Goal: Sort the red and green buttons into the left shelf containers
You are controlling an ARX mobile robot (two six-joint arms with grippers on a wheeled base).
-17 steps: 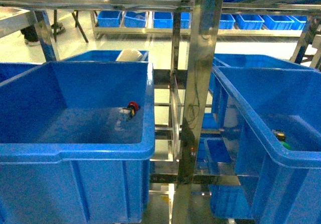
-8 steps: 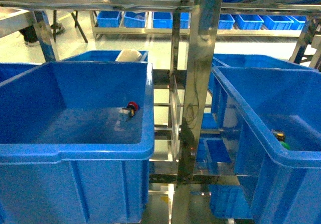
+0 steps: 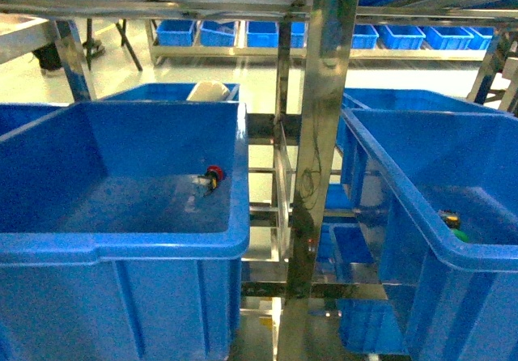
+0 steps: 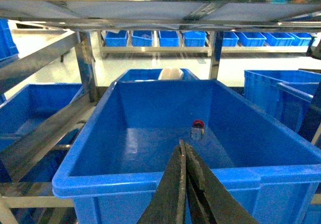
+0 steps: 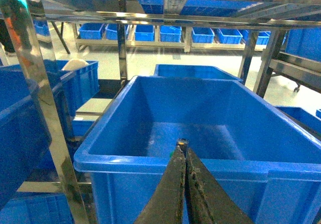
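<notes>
Two large deep blue bins stand side by side on the steel shelf. The left bin (image 3: 121,244) holds the red button (image 3: 213,174), lying on its side near the right wall. The right bin (image 3: 380,167) holds the green button (image 3: 456,225) near its front edge. In the left wrist view my left gripper (image 4: 181,141) is shut and empty just in front of the bin's near rim (image 4: 125,176), with the red button (image 4: 197,128) beyond it. My right gripper (image 5: 182,147) is shut and empty before its bin's rim (image 5: 125,159), with the green button (image 5: 182,142) just past its tips. Neither gripper shows in the head view.
A shiny steel upright (image 3: 320,134) stands between the two bins. Behind the left bin sits another blue bin with a white object (image 3: 209,90) in it. Rows of small blue trays (image 3: 267,31) line a far rack. A shelf board runs overhead.
</notes>
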